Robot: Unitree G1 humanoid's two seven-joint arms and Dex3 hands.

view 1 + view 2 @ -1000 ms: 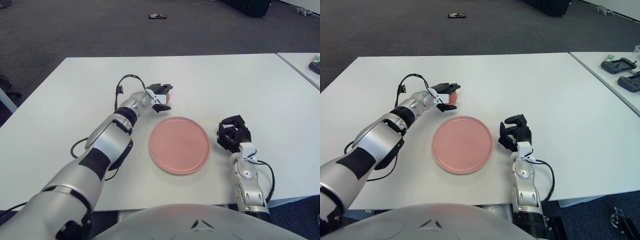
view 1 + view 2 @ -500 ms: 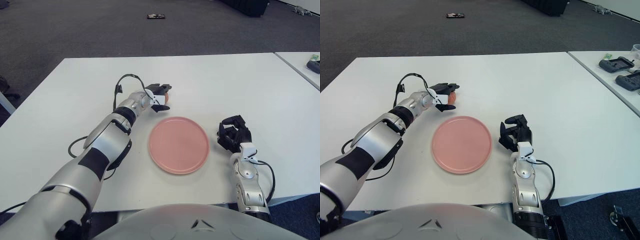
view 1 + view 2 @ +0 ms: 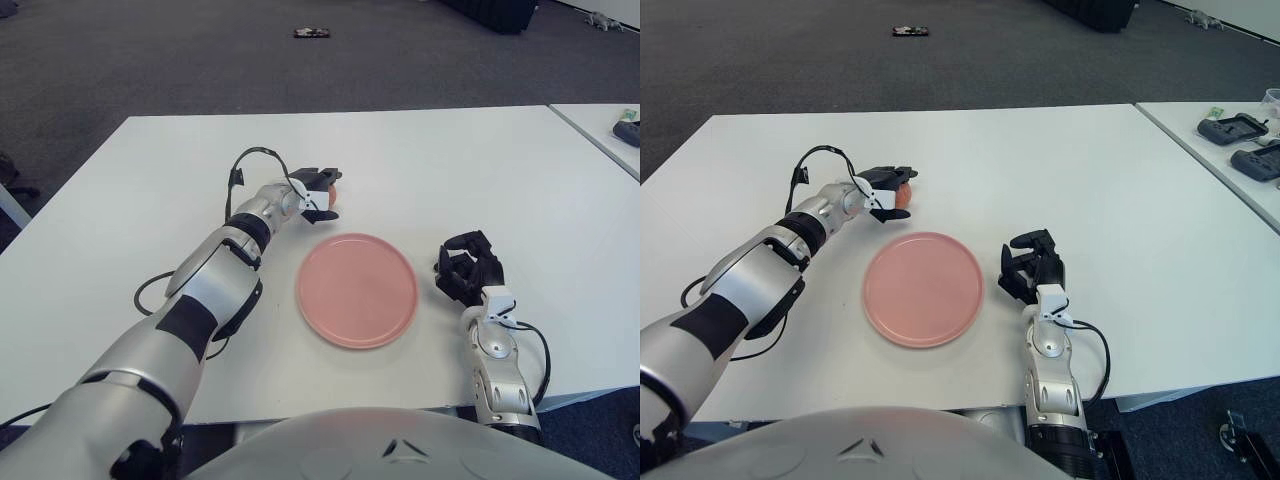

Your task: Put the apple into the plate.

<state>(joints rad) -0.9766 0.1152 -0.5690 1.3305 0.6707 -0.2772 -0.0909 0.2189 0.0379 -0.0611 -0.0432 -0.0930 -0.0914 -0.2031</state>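
Note:
A small red-orange apple (image 3: pixel 903 196) sits on the white table (image 3: pixel 450 160) just beyond the far-left rim of the pink plate (image 3: pixel 357 290). My left hand (image 3: pixel 322 191) reaches across from the left, its dark fingers curled over and under the apple, which is mostly hidden by them. The plate lies flat with nothing on it. My right hand (image 3: pixel 1032 266) shows right of the plate with its fingers curled and nothing in them.
A black cable (image 3: pixel 243 165) loops up from my left wrist. A second table at the right carries black handheld devices (image 3: pixel 1238 130). A small dark object (image 3: pixel 912 31) lies on the grey carpet beyond the table.
The left hand's fingers have tightened slightly around the apple and stayed in about the same place. The right hand and plate have not moved.

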